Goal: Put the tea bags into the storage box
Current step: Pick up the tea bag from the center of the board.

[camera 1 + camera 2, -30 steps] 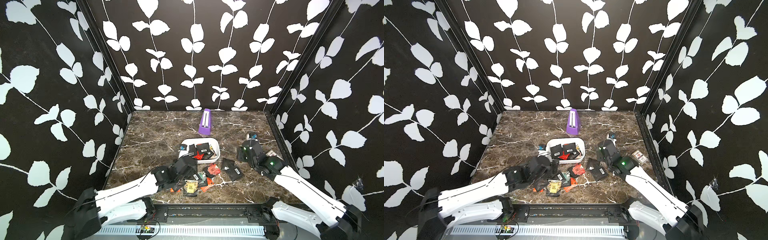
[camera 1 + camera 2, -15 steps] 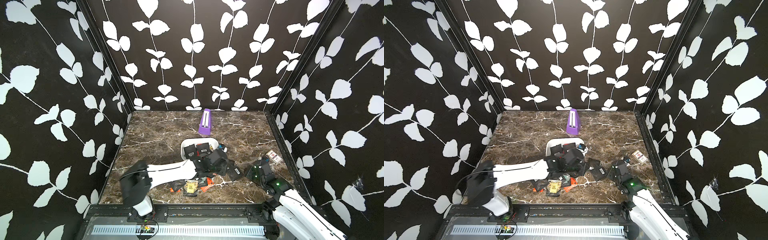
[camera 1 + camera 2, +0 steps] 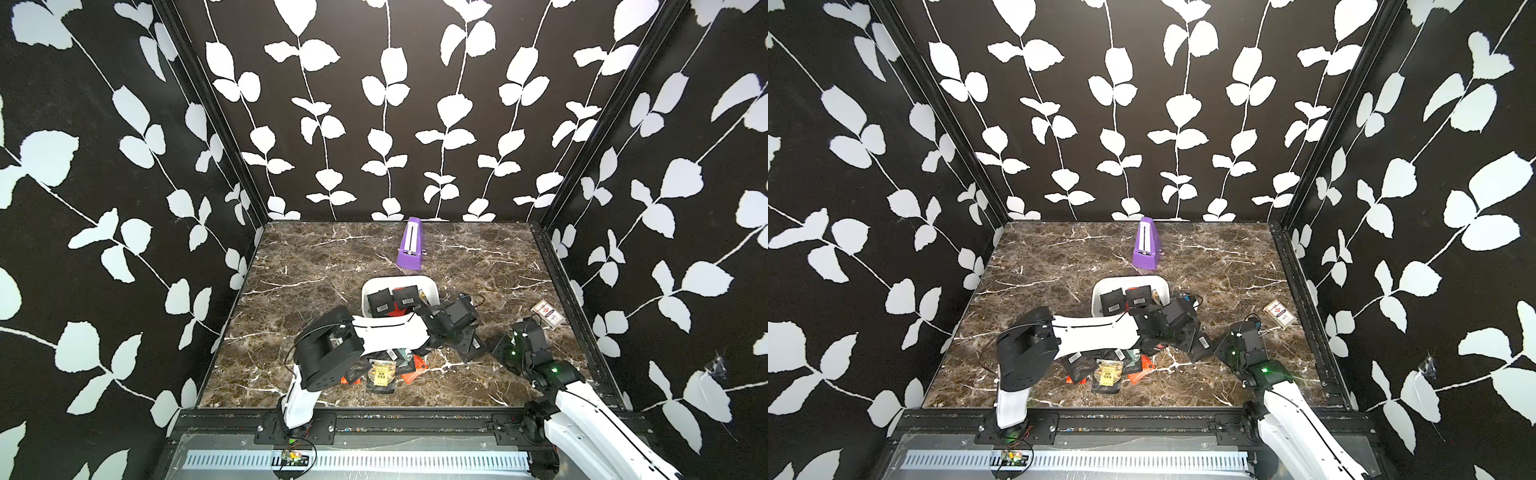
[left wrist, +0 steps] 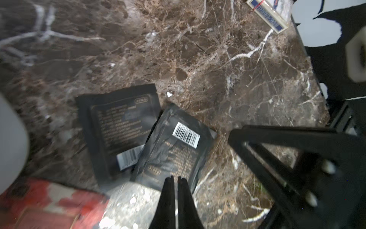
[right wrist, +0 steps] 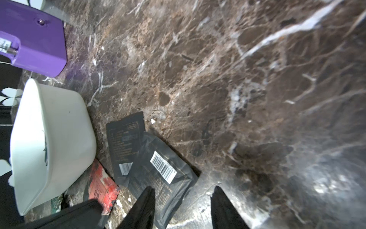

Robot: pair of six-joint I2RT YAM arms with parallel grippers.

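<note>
Pickup step: left gripper (image 4: 175, 179) pressed together at the edge of a barcoded tea bag (image 4: 178, 150) lying near the storage box (image 5: 65, 123); actual pinch unclear. Right gripper (image 5: 184, 189) spread, hovering alongside. Next: lift, confirm hold, clear rim.

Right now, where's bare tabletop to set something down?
Free: left of the storage box up to the left wall; back strips either side of the purple wedge. Crowded: tea bags in front of the box, across to the card pack.

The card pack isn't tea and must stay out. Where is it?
In both top views the card pack lies near the right wall, right of the white box, away from the tea bags.
</note>
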